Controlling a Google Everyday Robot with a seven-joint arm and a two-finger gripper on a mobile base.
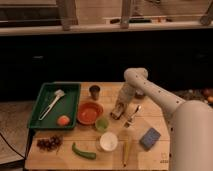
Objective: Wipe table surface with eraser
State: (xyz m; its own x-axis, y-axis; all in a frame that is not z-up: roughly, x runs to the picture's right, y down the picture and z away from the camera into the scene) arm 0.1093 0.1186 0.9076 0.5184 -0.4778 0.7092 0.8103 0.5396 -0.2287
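The light-brown wooden table surface (146,161) fills the lower middle of the camera view. The eraser, a blue-grey block (149,138), lies on it near the front right. My gripper (118,111) hangs from the white arm and sits low over the table's centre, just right of an orange bowl (90,112) and left of a spoon (132,116). It is well behind and to the left of the eraser, not touching it.
A green tray (72,89) at the left holds a white utensil (51,103) and an orange fruit (63,120). A dark cup (94,91), green cup (102,124), white bowl (108,141), grapes (48,143), a green vegetable (83,151) and a yellow stick (125,150) lie around.
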